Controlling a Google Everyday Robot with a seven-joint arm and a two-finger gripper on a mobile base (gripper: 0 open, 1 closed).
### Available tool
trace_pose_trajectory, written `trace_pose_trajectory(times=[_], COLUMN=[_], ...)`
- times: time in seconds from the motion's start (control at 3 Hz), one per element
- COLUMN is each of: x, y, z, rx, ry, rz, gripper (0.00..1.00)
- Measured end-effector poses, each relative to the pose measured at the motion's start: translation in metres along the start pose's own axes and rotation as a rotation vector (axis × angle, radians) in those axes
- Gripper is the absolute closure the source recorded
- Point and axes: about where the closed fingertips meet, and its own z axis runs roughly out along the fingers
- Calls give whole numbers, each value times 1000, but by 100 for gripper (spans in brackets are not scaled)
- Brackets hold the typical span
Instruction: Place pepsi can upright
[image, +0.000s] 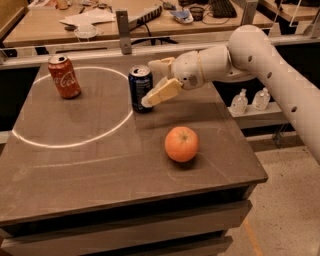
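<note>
The pepsi can (140, 89) stands upright on the counter (100, 170), toward the back and about in the middle of its width. It is right at the right edge of a white circle (75, 145) that is drawn on the counter top. The gripper (148, 83) is at the right side of this can, and the arm (260, 55) reaches to it from the right of the view. The fingers are spread apart, not clenched: one finger (162, 91) lies in front of the can and low against its side, and the other is behind it near the top rim. The can is partly between them. The near finger seems to overlap the can, but I cannot tell if it really touches it or is only just beside it. A red can (64, 76) also stands upright, at the left back part of the counter, near the far rim of the circle and well apart from the pepsi can. An orange (181, 144) lies nearer to the front, to the right of the circle and away from both cans. Two small bottles (250, 100) stand on a low shelf beyond the right edge of the counter.
</note>
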Motion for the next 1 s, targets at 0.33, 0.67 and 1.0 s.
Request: trace_pose_trajectory(times=[0.33, 0.67, 1.0], x=[12, 33, 29], y=[1, 3, -2], z=[-18, -64, -60], rx=[57, 238, 239], ry=[30, 46, 38], rz=[28, 115, 106], gripper=[0, 0, 0])
